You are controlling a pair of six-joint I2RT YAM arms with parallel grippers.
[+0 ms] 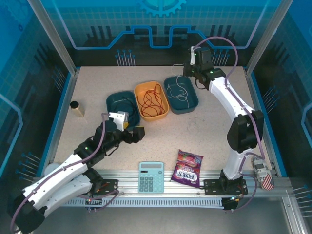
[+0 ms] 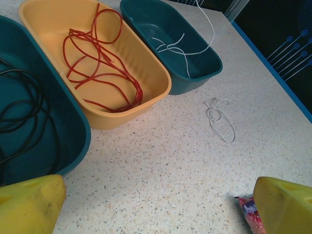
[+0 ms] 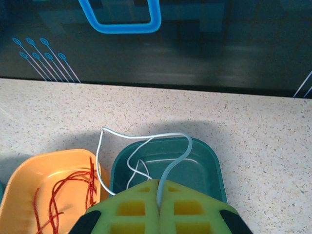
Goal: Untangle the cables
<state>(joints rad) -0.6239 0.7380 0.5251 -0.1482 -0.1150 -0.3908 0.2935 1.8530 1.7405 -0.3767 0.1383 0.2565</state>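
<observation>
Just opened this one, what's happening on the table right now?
The right hand is shut on the white cable, pinching a strand above one teal bin with loops hanging into it. The left hand is open and holds nothing, well above the table. The red cable lies in the orange bin and the black cable in the other teal bin. A small white wire loop lies loose on the table.

A blue calculator (image 1: 151, 176) and a purple candy bag (image 1: 187, 168) lie at the bottom middle of the bench (image 1: 195, 136). In the middle, an orange tub (image 1: 146, 84) sits between a left green tub (image 1: 108, 102) and a right green tub (image 1: 195, 97). A small tan bottle (image 1: 76, 108) stands at the left.
</observation>
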